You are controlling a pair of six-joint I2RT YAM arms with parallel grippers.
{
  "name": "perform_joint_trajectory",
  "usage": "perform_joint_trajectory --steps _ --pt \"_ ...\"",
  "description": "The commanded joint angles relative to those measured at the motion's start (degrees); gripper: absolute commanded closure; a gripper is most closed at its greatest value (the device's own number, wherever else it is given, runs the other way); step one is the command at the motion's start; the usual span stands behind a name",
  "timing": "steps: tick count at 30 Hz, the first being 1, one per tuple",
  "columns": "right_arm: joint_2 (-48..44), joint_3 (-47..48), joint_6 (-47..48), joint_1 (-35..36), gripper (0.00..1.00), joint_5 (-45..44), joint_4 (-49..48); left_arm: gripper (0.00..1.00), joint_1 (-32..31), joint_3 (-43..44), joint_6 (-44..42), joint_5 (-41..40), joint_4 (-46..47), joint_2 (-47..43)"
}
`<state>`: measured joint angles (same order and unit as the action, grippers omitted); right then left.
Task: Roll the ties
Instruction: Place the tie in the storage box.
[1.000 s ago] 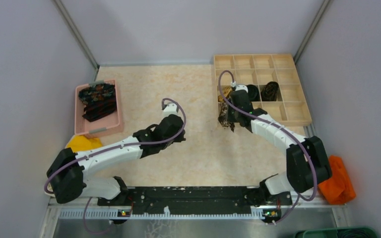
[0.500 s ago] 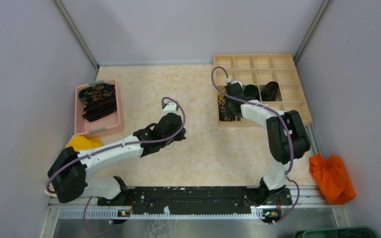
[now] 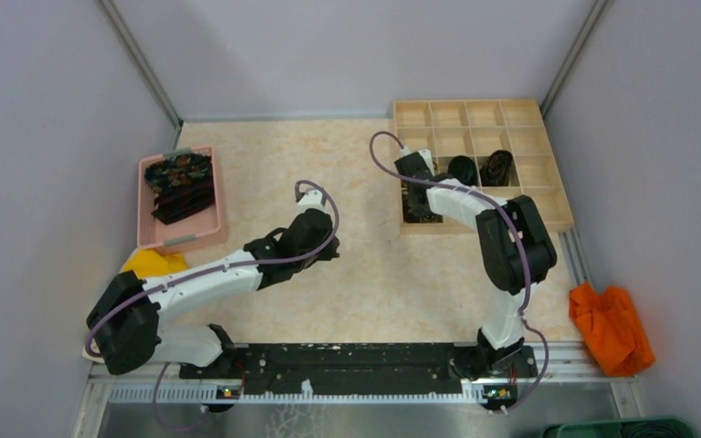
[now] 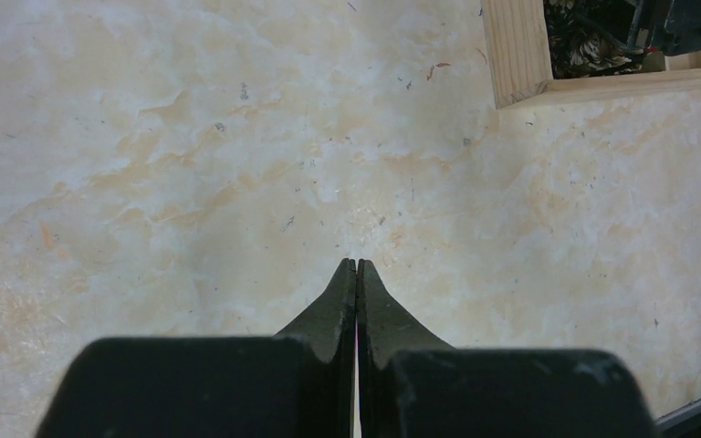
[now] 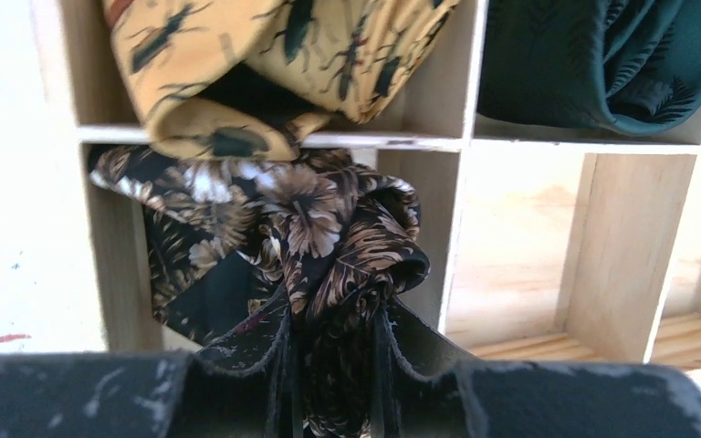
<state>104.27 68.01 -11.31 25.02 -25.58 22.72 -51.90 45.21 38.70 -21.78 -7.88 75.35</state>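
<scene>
Marbled tabletop (image 3: 374, 265), upper right: right gripper (image 5: 333, 342) pinched the floral tie (image 5: 319, 219) at the lower-left cell of the rack (image 5: 511, 255), while left gripper (image 4: 356, 266), shut and empty, hovered mid-frame.

A black-brown floral tie (image 5: 329, 237) sits bunched and loosely folded in the near-left compartment of the wooden box (image 3: 548, 217), pinched by the right pincer (image 5: 333, 315). In the compartment just behind it, a golden-tan tie (image 5: 283, 55) printed with beetles droops over the divider and touches the floral one. To its right lies a rolled dark green tie (image 5: 602, 46), then a rolled dark patterned tie (image 3: 497, 167). More dark patterned ties (image 3: 180, 187) lie folded in the pink tray (image 3: 146, 233).
</scene>
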Motion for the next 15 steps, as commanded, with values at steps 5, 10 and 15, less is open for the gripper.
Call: perform_joint_trajectory --steps 5,10,15 --pt "1.2 3.8 4.6 6.0 1.00 0.5 2.8 1.00 0.7 -1.6 -0.5 0.4 0.8 -2.5" --pt "5.5 5.8 3.6 6.0 1.00 3.6 4.2 1.00 0.7 -2.2 -0.4 0.7 0.8 -2.6" --pt "7.9 6.2 2.0 6.0 0.86 3.7 4.1 1.00 0.8 -3.0 -0.3 0.6 0.8 -2.9"
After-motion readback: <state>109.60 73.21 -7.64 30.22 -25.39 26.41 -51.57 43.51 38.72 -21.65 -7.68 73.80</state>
